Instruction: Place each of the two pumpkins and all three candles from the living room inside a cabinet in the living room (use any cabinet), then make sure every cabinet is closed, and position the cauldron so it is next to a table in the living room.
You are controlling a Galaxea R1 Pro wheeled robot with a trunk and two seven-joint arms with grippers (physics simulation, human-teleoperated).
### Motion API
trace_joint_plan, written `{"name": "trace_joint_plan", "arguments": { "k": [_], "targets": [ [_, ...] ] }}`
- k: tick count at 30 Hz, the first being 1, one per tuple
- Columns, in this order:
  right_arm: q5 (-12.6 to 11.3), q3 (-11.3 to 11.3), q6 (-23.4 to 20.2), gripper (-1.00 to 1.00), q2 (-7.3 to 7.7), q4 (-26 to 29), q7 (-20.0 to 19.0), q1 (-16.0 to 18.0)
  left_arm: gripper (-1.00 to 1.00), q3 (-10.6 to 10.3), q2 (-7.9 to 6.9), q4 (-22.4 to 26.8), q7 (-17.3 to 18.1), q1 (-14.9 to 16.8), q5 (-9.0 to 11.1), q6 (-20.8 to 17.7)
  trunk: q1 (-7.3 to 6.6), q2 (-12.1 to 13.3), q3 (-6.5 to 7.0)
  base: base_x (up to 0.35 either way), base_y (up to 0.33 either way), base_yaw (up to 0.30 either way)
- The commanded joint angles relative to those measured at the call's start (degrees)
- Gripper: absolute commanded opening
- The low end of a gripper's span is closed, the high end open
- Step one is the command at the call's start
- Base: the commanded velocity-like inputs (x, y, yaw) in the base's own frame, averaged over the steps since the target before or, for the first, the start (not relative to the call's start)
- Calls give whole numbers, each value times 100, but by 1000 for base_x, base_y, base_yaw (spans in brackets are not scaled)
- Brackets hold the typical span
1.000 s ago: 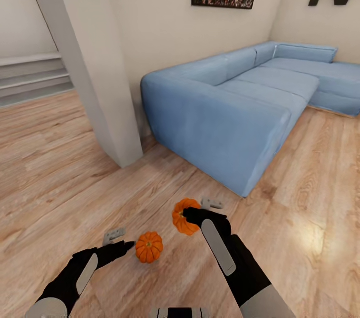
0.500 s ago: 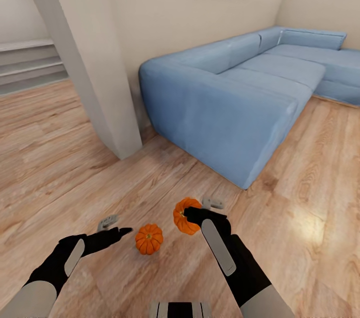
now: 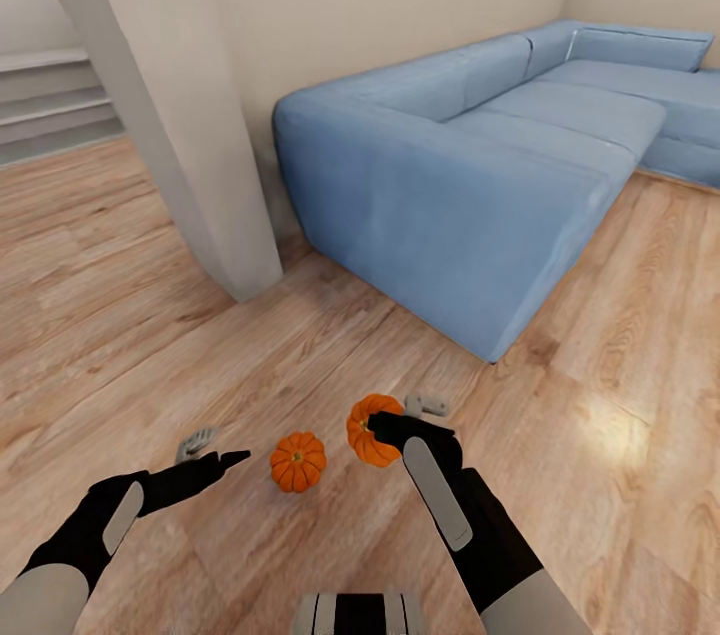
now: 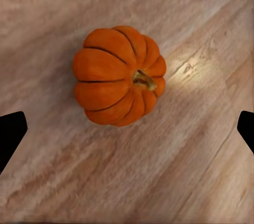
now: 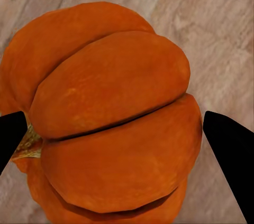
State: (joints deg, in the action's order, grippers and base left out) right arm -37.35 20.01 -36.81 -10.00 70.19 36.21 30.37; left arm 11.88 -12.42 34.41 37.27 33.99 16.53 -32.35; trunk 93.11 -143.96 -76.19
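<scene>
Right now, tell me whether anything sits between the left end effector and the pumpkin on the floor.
Nothing visible does. The left end effector is open, with only bare wood floor between it and the loose pumpkin. The right end effector holds the other pumpkin beside it.

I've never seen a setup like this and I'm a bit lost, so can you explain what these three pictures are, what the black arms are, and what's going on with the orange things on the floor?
These are simulator renders of a two-armed wheeled robot. The wide picture comes from its head camera, looking down over both black arms at a wooden floor, a blue sofa and a grey pillar. The two close-ups come from cameras on each wrist. The right gripper is shut on one pumpkin, which looms large between its fingers in the right wrist view. The left gripper is open; the other pumpkin lies free on the floor beside it, seen between its black fingertips in the left wrist view.
</scene>
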Motion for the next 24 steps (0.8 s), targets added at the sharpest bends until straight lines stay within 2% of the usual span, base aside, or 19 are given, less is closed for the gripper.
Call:
{"name": "trace_joint_plan", "arguments": {
  "k": [1, 19, 22, 24],
  "targets": [
    [-68, -7, 5, -100, 0, 9, 48, 4, 100, 28, -3, -6, 13, 3, 22, -35, 1, -3, -27, 0, 0, 0],
    [-97, 15, -8, -100, 0, 299, -6, -44, 100, 34, 42, -13, 13, 3, 16, 0, 47, -28, -426, 0, 0, 0],
    [-97, 30, -3, -100, 0, 577, -11, -78, 100, 39, 39, -13, 16, 3, 16, -6, 55, -32, -492, 0, 0, 0],
    [-97, 35, -7, -100, 0, 979, -11, -79, 100, 41, 44, -13, 17, 3, 18, -7, 60, -34, -536, 0, 0, 0]
  ]
}}
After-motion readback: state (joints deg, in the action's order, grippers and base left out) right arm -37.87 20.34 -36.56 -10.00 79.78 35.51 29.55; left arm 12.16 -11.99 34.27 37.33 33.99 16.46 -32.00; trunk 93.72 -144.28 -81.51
